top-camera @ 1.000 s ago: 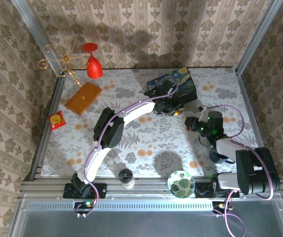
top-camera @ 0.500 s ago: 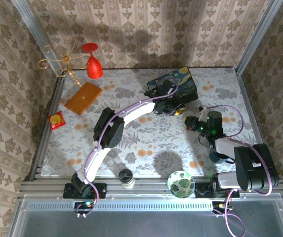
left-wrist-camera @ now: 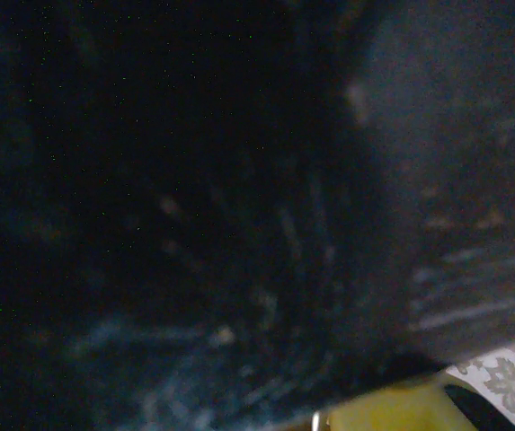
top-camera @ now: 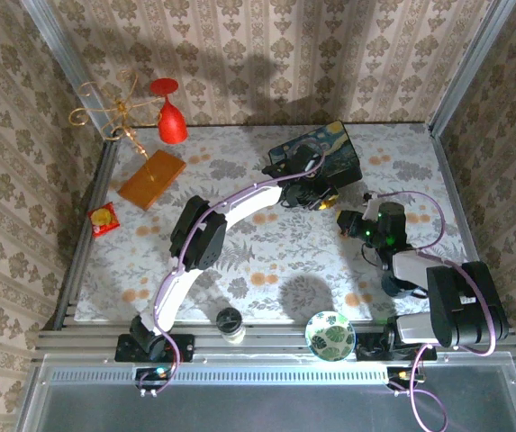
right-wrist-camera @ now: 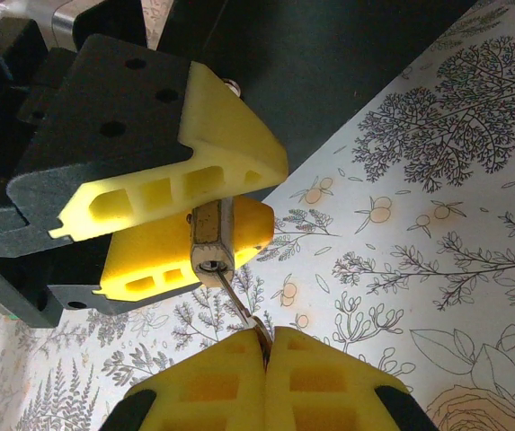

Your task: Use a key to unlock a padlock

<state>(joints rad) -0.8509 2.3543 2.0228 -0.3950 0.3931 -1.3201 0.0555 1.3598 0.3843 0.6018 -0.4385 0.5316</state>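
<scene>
Closest to you, your right gripper (right-wrist-camera: pixel 266 339) is pinched tight on the key (right-wrist-camera: pixel 237 301), and the key's slim shaft slants up to meet the end face of the padlock (right-wrist-camera: pixel 212 235). Your left gripper (right-wrist-camera: pixel 244 199) clamps the padlock's small brass body between its yellow fingers, at a narrow opening, over the floral table (right-wrist-camera: pixel 437 224). Just behind both stands the dark blue starry box (top-camera: pixel 330 146).

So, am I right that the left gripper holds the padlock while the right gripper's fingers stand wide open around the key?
Not quite: the right gripper is shut on the key, not open. The right wrist view shows its yellow fingers pressed together on the key, whose tip meets the padlock, which the left gripper does hold.
</scene>
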